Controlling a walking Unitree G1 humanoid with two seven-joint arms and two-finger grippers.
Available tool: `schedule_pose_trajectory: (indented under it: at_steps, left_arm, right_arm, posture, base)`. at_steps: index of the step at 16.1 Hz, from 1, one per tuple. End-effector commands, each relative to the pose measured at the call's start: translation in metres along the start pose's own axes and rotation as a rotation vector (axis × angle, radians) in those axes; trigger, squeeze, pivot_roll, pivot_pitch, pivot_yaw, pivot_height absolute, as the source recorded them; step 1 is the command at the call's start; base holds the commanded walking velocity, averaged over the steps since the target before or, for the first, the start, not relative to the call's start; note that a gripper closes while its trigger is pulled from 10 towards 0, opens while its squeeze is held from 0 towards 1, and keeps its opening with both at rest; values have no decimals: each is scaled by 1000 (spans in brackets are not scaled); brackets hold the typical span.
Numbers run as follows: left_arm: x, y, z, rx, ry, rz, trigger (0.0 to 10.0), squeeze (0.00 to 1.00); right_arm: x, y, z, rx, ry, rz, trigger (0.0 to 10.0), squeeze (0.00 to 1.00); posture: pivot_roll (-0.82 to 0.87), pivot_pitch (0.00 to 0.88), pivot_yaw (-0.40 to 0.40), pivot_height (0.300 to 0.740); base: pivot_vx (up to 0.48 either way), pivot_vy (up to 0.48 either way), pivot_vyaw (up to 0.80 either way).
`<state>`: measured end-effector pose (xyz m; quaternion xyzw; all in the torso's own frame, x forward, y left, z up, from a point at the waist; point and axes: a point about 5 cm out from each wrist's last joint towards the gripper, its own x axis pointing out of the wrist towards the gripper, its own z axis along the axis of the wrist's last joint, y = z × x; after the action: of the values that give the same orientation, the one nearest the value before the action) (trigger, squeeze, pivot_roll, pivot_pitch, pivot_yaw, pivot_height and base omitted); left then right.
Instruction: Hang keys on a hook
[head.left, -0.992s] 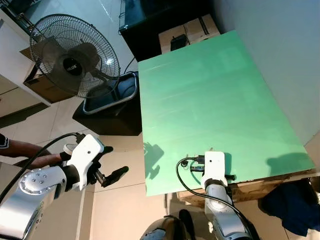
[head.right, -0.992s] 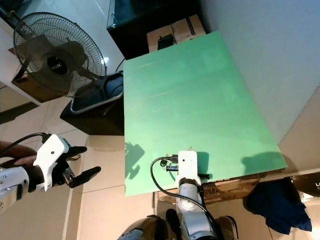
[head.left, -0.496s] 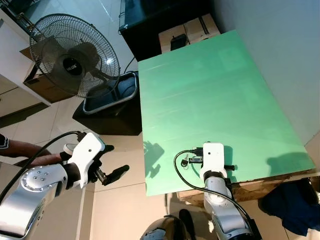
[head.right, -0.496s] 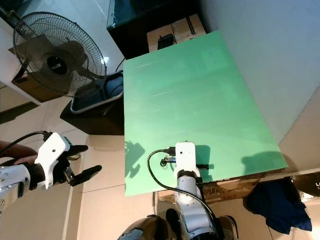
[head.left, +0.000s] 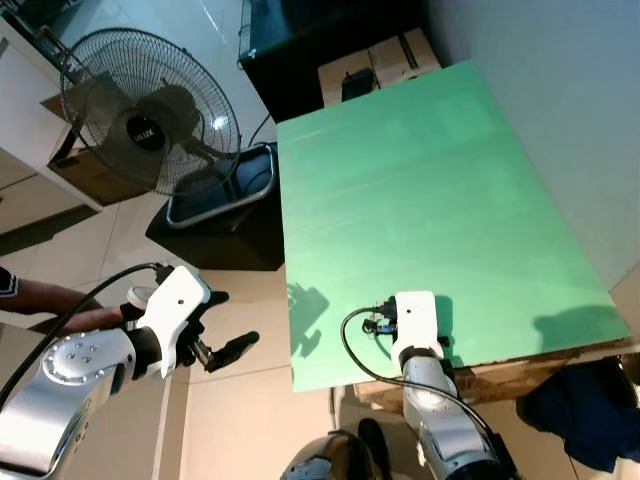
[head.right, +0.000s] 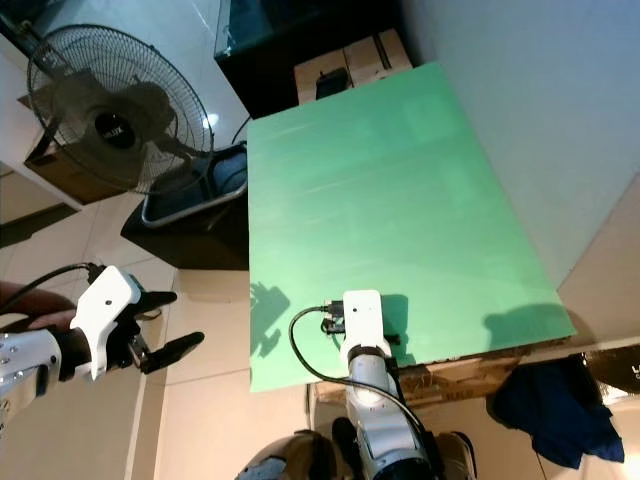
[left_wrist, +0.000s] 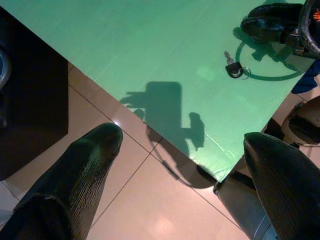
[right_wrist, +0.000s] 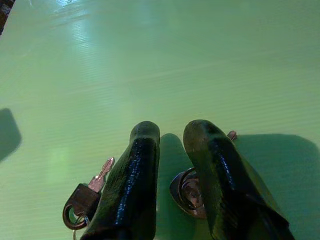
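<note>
Sliding toward the robot's left over the green bench (head.left: 420, 190), the right tool (right_wrist: 170, 175) hangs narrow above a small, light, slippery black-headed key on its ring (right_wrist: 85, 197); pinch the head. Left tool (left_wrist: 180, 170) waits wide.

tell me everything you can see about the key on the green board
The key is small, with a black plastic-looking head, a short brownish metal blade and a thin metal ring through the head. It lies flat on the green board, near the board's front edge. The right gripper is lowered right beside it, one black finger next to its head; whether they touch cannot be told. In the left wrist view it shows as a dark key with ring on the board.
</note>
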<state>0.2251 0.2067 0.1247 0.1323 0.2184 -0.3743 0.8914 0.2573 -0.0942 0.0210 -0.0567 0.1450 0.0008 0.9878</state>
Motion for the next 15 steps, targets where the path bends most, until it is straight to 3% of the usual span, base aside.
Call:
schedule_pose_trajectory:
  at_steps: [1, 4, 5, 13, 14, 15]
  left_arm:
    - [-5, 2, -5, -10, 31, 18, 10000, 0]
    - [-6, 2, -6, -12, 33, 18, 10000, 0]
    - [-6, 2, -6, -12, 33, 18, 10000, 0]
    - [-6, 3, -5, -11, 36, 21, 10000, 0]
    - [-7, 4, -5, -12, 37, 20, 10000, 0]
    - [-7, 3, -6, -12, 39, 18, 10000, 0]
  right_arm:
    - [-7, 40, 4, 99, 16, 82, 10000, 1000]
    - [-6, 37, -2, 88, 55, 44, 10000, 969]
    - [-6, 35, -4, 84, 66, 29, 10000, 0]
    - [-8, 36, -16, 154, 138, 4, 10000, 0]
    - [-9, 37, -14, 183, 114, 21, 0, 0]
    - [-10, 37, -13, 188, 96, 27, 0, 0]
  posture:
    - [5, 236, 400, 740]
    - [3, 238, 400, 740]
    - [3, 240, 400, 740]
    - [10, 249, 400, 740]
    - [11, 252, 400, 740]
    - [10, 253, 400, 740]
  base:
    - [0, 0, 0]
    - [0, 0, 0]
    - [0, 0, 0]
    - [0, 0, 0]
    - [0, 0, 0]
    - [0, 0, 0]
